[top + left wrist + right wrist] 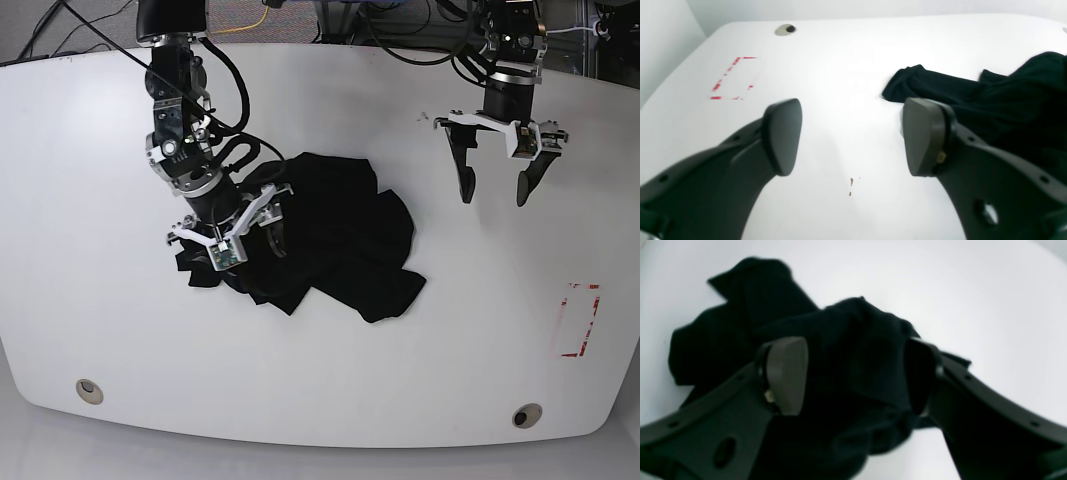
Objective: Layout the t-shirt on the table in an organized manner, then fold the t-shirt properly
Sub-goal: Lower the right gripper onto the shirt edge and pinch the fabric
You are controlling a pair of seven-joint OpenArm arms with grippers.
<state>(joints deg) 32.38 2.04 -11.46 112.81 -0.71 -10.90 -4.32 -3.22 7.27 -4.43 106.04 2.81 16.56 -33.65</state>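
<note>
The white desk (pixel 90 300) lies bare across its whole lower band and right side, where red tape marks (pixel 578 320) sit near the right edge and grommet holes (pixel 527 415) near the bottom edge. The black t-shirt (pixel 340 240) is a crumpled heap left of centre. The right fingers (pixel 240 235) stand spread over it, fabric between them, not visibly pinched; the left fingers (pixel 494 190) hang released at upper right.

We see cables (pixel 400 45) bunched along the far edge, one of them yellow (pixel 262 18). Small brown specks (pixel 851 185) mark the white surface in the left wrist view, apart from everything else.
</note>
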